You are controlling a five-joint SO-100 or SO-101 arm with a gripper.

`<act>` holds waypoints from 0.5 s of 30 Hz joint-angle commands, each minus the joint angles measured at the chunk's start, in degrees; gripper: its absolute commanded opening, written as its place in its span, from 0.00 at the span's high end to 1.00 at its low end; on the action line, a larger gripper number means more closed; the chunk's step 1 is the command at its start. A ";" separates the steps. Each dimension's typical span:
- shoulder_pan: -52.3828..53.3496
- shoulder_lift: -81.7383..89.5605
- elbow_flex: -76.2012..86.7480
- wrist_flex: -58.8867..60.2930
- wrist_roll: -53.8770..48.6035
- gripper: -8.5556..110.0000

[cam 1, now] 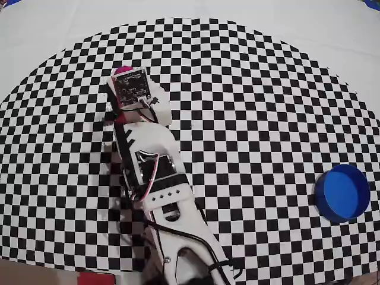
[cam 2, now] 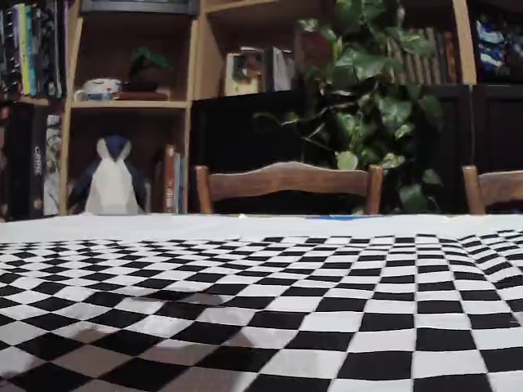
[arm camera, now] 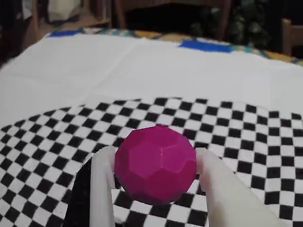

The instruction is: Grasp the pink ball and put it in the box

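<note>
In the wrist view the pink ball (arm camera: 155,164), a faceted magenta sphere, sits between my two white fingers (arm camera: 103,189), which press on its left and right sides. My gripper (arm camera: 155,153) is shut on it well above the checkered cloth. In the overhead view only a sliver of the pink ball (cam 1: 123,69) shows left of centre, past the wrist's camera board (cam 1: 132,86), which hides the fingers. The box (cam 1: 342,193), a round blue open container, stands far off at the right edge of the cloth. The fixed view shows neither ball, box nor arm.
The arm (cam 1: 157,190) reaches up from the bottom edge in the overhead view. A black-and-white checkered cloth (cam 1: 249,119) covers the table, with plain white cloth (arm camera: 142,66) beyond it. Chairs (cam 2: 286,184), shelves and a plant stand behind the table.
</note>
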 commanded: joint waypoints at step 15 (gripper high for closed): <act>16.79 4.39 -0.09 -0.18 0.26 0.93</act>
